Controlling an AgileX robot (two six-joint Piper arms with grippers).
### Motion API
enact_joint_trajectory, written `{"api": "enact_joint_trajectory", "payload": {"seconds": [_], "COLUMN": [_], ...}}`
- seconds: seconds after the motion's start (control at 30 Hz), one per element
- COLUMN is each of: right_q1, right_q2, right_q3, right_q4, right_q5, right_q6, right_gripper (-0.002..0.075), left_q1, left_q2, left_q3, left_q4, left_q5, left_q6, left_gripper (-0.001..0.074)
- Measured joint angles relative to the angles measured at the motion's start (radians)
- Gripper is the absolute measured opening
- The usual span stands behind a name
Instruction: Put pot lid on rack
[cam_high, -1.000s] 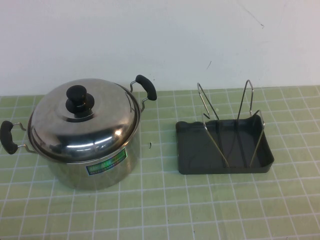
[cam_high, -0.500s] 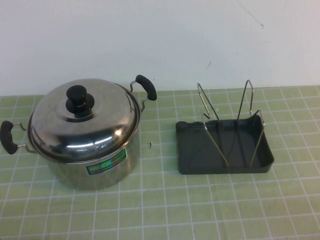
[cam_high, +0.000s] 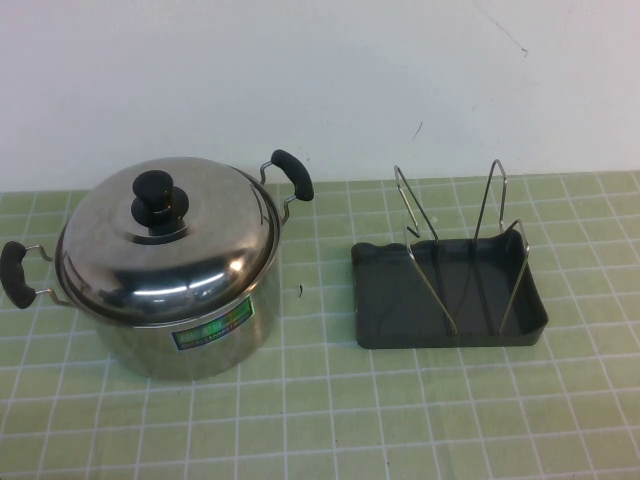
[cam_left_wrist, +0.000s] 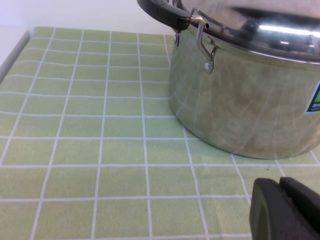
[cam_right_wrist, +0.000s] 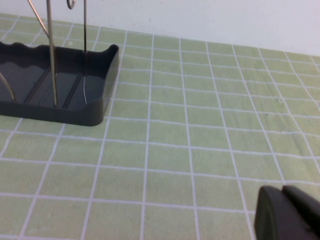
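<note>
Nothing done yet: the pot lid (cam_high: 170, 240) sits squarely on the steel pot (cam_high: 185, 320), black knob (cam_high: 158, 195) up, and the rack (cam_high: 450, 295) stands empty well to its right on the green tiled table (cam_high: 320, 420), wire loops (cam_high: 455, 235) upright. Lifting, carrying and slotting are all left. Nearest in, the left gripper (cam_left_wrist: 287, 210) shows only as a dark corner low beside the pot, and the right gripper (cam_right_wrist: 287, 212) likewise, out past the rack's far side; both are shut on nothing. The high view shows neither arm, only the full layout. The left wrist view adds the pot's near handle (cam_left_wrist: 165, 12) and lid rim; the right wrist view, the rack's corner.
</note>
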Motion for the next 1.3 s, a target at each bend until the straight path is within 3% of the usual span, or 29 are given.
{"api": "enact_joint_trajectory", "payload": {"seconds": [1.3], "right_q1": [0.0], "right_q2": [0.0], "right_q3": [0.002], "right_q4": [-0.008], "right_q5": [-0.029], "right_q6": [0.0], "right_gripper": [-0.0001], "left_q1": [-0.036], "left_q2": [0.0], "left_q3": [0.004], "left_q4": [0.021], "left_q5": [-0.049], "left_q6": [0.035], "left_gripper": [-0.0002]}}
